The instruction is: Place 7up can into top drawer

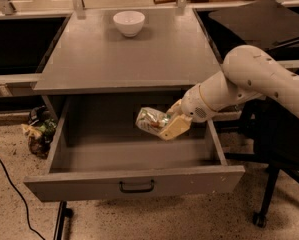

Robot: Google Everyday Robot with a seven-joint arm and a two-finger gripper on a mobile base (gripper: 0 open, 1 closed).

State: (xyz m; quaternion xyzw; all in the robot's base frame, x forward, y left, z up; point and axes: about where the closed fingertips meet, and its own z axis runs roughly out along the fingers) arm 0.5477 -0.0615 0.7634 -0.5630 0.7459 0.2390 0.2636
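The 7up can (150,120) is a dented silver-white can with green and red print. It lies on its side in my gripper (165,125), held over the inside of the open top drawer (134,184), right of the drawer's middle. The gripper's tan fingers (174,127) are shut on the can's right end. The drawer is pulled out, with its dark bar handle (136,186) at the centre of the front panel. My white arm (249,84) reaches in from the right.
A white round bowl (129,23) stands at the back of the grey cabinet top (124,59). A bag of clutter (39,131) lies on the floor at the left. A black chair base (269,184) stands at the right. A black cable (11,194) runs across the floor.
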